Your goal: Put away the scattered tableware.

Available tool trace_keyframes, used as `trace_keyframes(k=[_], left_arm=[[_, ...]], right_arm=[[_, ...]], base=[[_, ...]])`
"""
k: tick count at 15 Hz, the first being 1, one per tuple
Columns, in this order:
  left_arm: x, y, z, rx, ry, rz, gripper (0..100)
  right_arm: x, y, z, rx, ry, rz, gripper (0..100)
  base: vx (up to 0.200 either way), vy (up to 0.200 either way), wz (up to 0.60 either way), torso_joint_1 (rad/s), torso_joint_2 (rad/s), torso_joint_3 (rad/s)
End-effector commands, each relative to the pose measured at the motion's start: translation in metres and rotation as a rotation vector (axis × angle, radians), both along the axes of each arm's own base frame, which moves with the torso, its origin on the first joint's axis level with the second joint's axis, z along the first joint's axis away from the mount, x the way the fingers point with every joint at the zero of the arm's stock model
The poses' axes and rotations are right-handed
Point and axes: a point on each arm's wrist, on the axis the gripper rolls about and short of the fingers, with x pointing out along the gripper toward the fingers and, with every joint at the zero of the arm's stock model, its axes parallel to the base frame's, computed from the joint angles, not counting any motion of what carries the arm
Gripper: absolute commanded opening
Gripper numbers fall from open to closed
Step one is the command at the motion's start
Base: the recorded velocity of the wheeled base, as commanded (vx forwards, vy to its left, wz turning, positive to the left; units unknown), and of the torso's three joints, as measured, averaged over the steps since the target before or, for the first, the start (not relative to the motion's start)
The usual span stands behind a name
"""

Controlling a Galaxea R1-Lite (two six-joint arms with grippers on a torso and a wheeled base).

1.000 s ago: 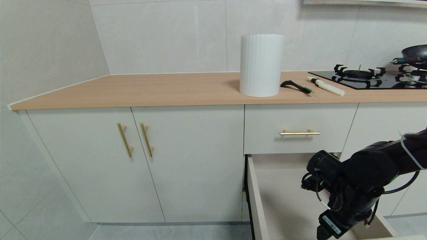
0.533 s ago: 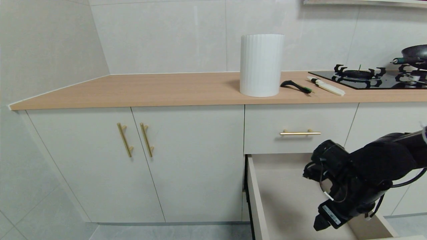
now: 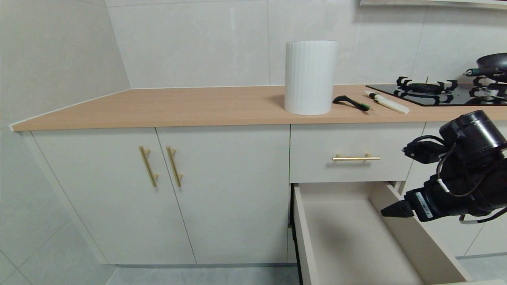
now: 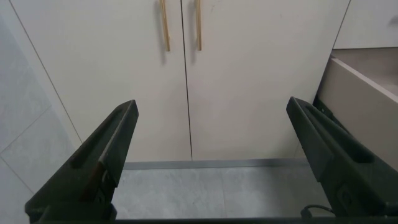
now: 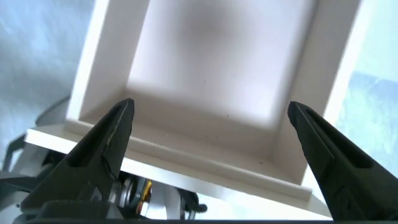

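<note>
The right gripper (image 3: 390,209) has its fingers spread wide and holds nothing. It hangs just over the right wall of the open drawer (image 3: 340,237) and points toward the robot's left. Its arm comes in from the right side, about level with the shut drawer (image 3: 356,138) above. The left gripper (image 4: 211,149) is wide open too, and sits low, facing the cupboard doors (image 4: 186,56). The open drawer has nothing in it, so I think the opening part is done and the picking up comes next. The tableware is up on the counter (image 3: 178,107): a black tool with a green tip (image 3: 350,102) and a white knife (image 3: 387,103), side by side between the tall white pot (image 3: 310,77) and the stove (image 3: 427,93). Next, the right gripper needs to go up to the counter and pinch one thin tool that lies flat.
</note>
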Motion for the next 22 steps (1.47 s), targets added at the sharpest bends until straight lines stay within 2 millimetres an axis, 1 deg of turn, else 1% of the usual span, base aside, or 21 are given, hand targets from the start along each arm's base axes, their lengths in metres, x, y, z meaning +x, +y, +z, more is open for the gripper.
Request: trace_keyframes(k=[1, 3, 7, 19, 21, 22], left_arm=[[0.0, 0.0, 0.0, 0.0, -0.001, 0.0, 100], [0.0, 0.0, 0.0, 0.0, 0.001, 0.0, 100], [0.0, 0.0, 0.0, 0.0, -0.001, 0.002, 100], [0.0, 0.0, 0.0, 0.001, 0.001, 0.0, 100], [0.0, 0.0, 0.0, 0.0, -0.001, 0.0, 100], [0.0, 0.0, 0.0, 0.0, -0.001, 0.0, 100]], right_arm=[[-0.011, -0.007, 0.015, 0.018, -0.06, -0.01, 100], [-0.014, -0.007, 0.017, 0.02, -0.071, -0.009, 100], [-0.015, -0.008, 0.019, 0.018, -0.081, -0.011, 100], [-0.018, -0.009, 0.019, -0.001, -0.087, 0.012, 100], [-0.014, -0.008, 0.02, -0.002, -0.095, 0.005, 100], [-0.005, -0.005, 0.027, 0.01, -0.148, 0.005, 100]], base=[[0.0, 0.0, 0.0, 0.0, 0.0, 0.0], [0.0, 0.0, 0.0, 0.018, -0.05, -0.023], [0.0, 0.0, 0.0, 0.077, -0.26, -0.255], [0.0, 0.0, 0.0, 0.182, -0.49, -0.287], [0.0, 0.0, 0.0, 0.083, -0.19, -0.107], [0.0, 0.0, 0.0, 0.036, -0.08, -0.046]])
